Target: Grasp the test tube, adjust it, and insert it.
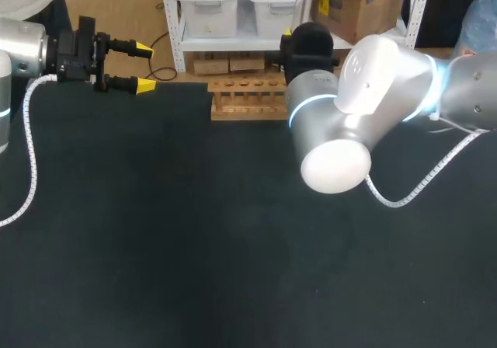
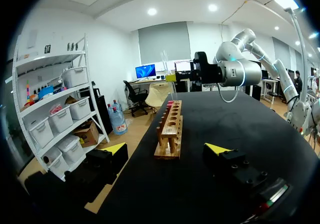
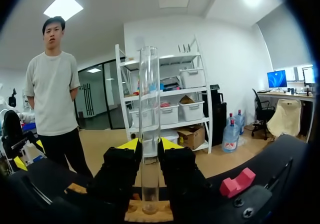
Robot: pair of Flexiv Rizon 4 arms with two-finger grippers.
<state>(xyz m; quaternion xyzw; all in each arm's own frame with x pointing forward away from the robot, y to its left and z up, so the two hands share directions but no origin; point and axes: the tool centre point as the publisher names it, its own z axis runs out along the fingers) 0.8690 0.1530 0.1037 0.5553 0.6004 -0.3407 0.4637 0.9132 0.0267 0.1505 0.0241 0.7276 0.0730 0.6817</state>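
Right hand clamps the test tube upright at the rack.

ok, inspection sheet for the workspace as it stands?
Surface: black table, no spills or marks seen.
Job's things: tube upright, its lower end at a hole of the wooden rack; how far in, cannot tell. The rack is at the table's far edge.
Clutter: a small pink piece near the rack.
Grippers: right gripper shut on the tube; left gripper open and empty, over the far left edge.
Cables: white coiled cable on the left arm; right arm's cable droops towards the table.
Surroundings: nothing seen reaching over the table.
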